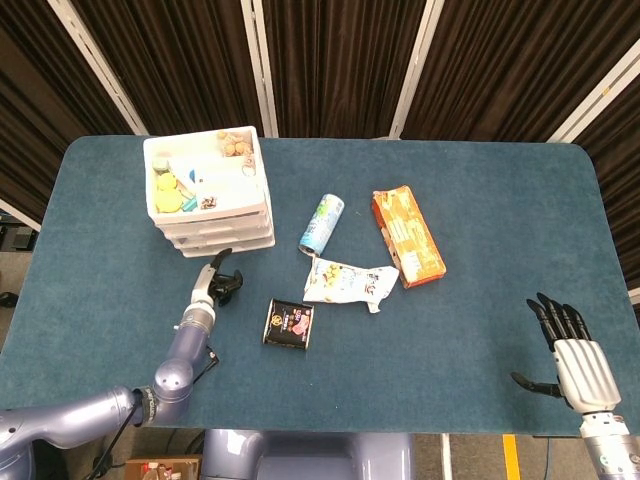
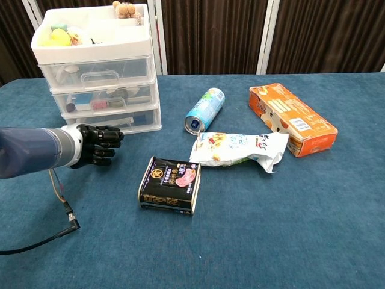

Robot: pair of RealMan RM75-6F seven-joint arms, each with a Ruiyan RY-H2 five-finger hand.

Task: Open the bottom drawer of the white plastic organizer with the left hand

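The white plastic organizer [image 1: 208, 200] [image 2: 99, 72] stands at the table's far left, its three drawers pushed in. Its bottom drawer [image 2: 115, 119] has a clear front. My left hand [image 1: 216, 286] [image 2: 99, 144] hovers just in front of that drawer, fingers curled in and holding nothing, a short gap from the drawer front. At the near right edge of the table my right hand [image 1: 576, 358] is open with fingers spread; the chest view does not show it.
A black tin [image 1: 288, 323] [image 2: 170, 183] lies just right of my left hand. Beyond it are a white snack bag [image 1: 348, 281] [image 2: 240, 146], a blue can [image 1: 321, 223] [image 2: 204, 109] on its side and an orange box [image 1: 407, 236] [image 2: 293, 118]. Small items fill the organizer's open top tray [image 1: 200, 170].
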